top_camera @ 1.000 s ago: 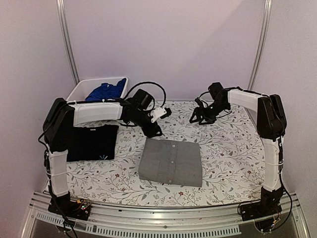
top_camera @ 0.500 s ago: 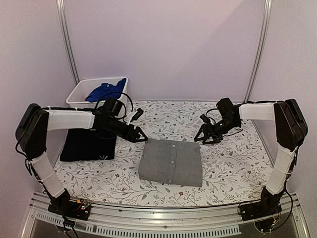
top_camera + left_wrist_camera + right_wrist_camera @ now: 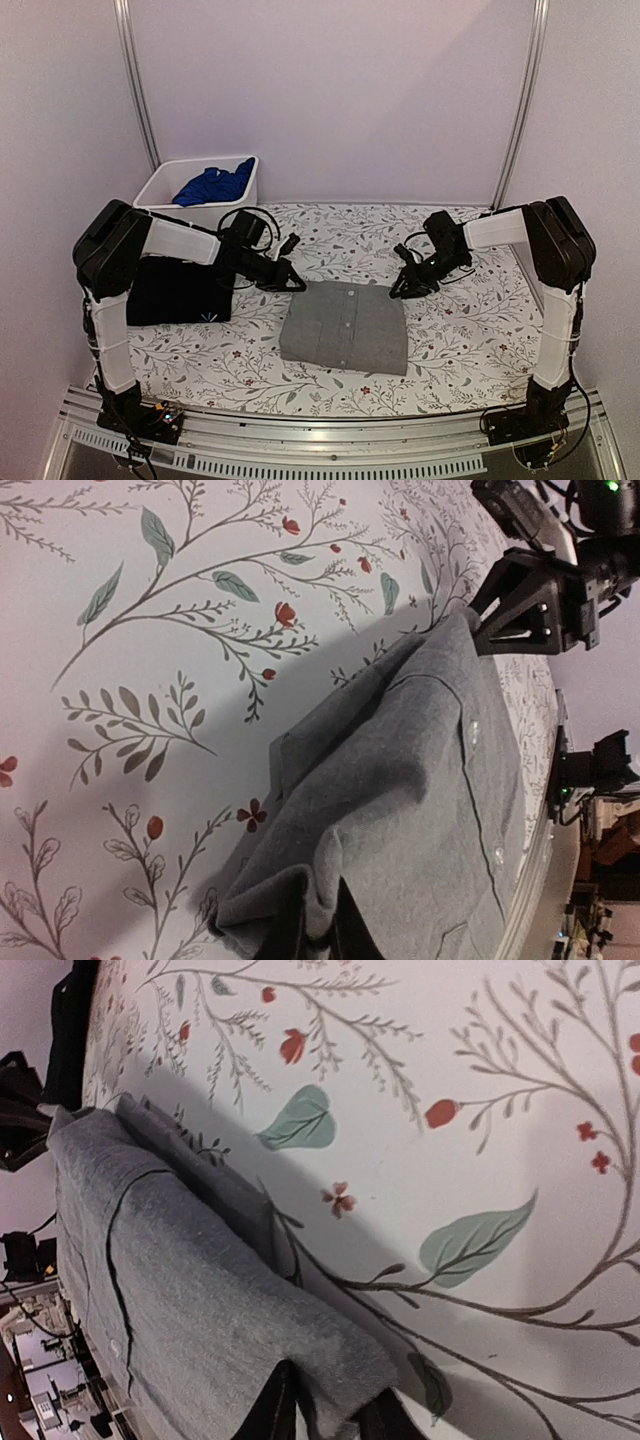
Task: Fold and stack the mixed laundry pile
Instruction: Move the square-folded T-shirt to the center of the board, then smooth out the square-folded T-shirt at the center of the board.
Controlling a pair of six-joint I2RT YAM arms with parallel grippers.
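A folded grey collared button shirt lies in the middle of the floral table. My left gripper is shut on its far left corner; the left wrist view shows the grey shirt bunched between the dark fingers of the left gripper. My right gripper is shut on the far right corner, where the right gripper pinches the folded edge of the grey shirt. A folded black T-shirt with a small light mark lies at the left. A bright blue garment sits in the bin.
The white plastic bin stands at the back left, against the wall. The floral tablecloth covers the table. Metal frame posts rise at both back corners, and a rail runs along the near edge.
Both arms came down from the back of the table to the grey shirt's far corners, and both grippers went from open to shut on the cloth.
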